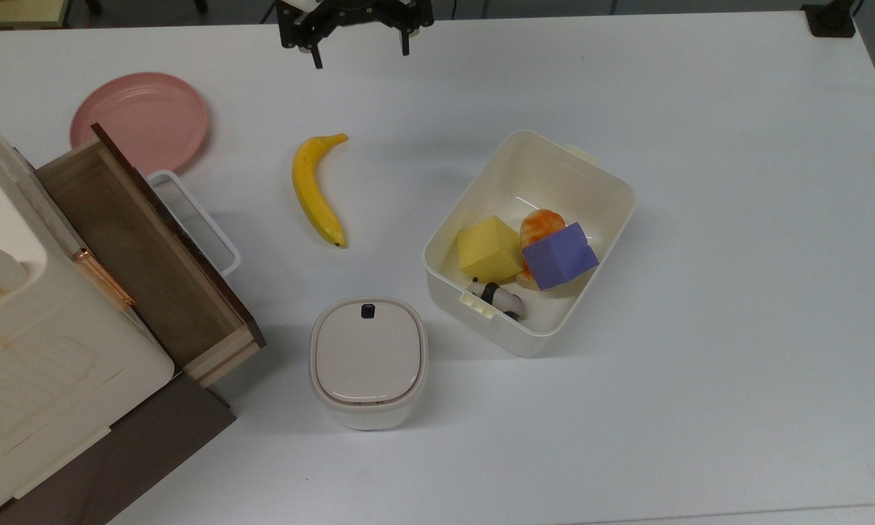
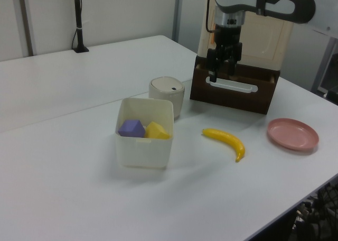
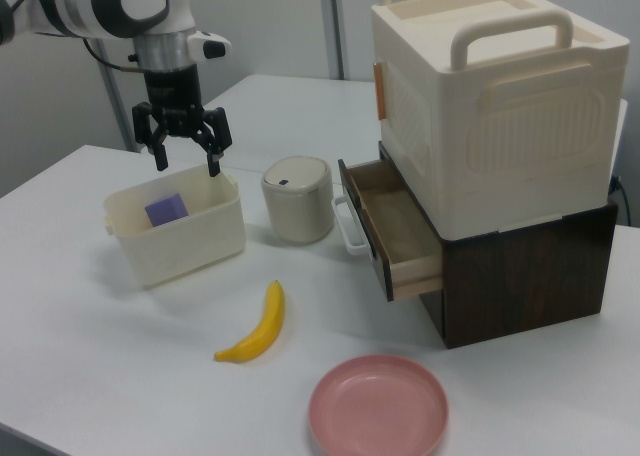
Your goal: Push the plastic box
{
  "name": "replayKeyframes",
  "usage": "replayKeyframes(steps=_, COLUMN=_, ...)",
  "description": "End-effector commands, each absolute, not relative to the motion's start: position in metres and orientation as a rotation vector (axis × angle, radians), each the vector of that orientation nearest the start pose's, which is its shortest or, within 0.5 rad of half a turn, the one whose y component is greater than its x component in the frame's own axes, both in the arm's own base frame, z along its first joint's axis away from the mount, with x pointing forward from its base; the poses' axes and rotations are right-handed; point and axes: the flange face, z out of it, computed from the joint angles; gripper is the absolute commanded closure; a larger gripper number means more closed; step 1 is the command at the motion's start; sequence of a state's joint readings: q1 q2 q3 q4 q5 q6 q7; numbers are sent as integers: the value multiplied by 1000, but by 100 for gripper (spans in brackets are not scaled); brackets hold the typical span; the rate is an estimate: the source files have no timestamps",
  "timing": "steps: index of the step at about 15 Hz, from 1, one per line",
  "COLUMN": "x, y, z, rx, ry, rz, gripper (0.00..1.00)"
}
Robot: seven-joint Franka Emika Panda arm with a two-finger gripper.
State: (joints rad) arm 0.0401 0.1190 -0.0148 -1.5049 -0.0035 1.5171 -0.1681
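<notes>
Still only the approach: nearest, smooth cream-white plastic box [image 3: 175, 234], rounded corners, thin rim, mid-table beside curved yellow banana [image 3: 255, 326], holding yellow and purple blocks. Beyond, gripper [image 3: 186, 161] aloft, fingers spread, touching nothing. Next: descend beside a wall, then shove.

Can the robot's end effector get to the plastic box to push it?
Probably yes. The end effector hangs open above the table, and only bare tabletop lies between it and the plastic box.

White table [image 1: 736, 364]: plastic box [image 1: 590, 171], banana [image 1: 313, 193], plate [image 1: 140, 120].
</notes>
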Motion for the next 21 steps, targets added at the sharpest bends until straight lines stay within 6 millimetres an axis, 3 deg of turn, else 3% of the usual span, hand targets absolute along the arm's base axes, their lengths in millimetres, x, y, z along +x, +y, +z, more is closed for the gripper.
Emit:
replayKeyframes(steps=1, x=586, y=1, z=580, rx=-3111, ry=-287, rz=123, gripper=0)
replayKeyframes(steps=5, x=596, y=-21, z=572, rx=-3117, ry=-273, rz=75, gripper=0)
replayKeyframes(steps=11, x=603, y=-15, z=556, rx=-3117, ry=-321, rz=95, gripper=0)
replayKeyframes(steps=13, x=602, y=-8, z=548, rx=-3101, ry=-413, rz=118, gripper=1)
replayKeyframes(steps=19, x=599, y=-7, z=532, rx=-2861, ry=-1178, rz=160, gripper=0)
replayKeyframes(steps=21, x=604, y=9, z=517, rx=-2792, ry=-1326, rz=176, gripper=0)
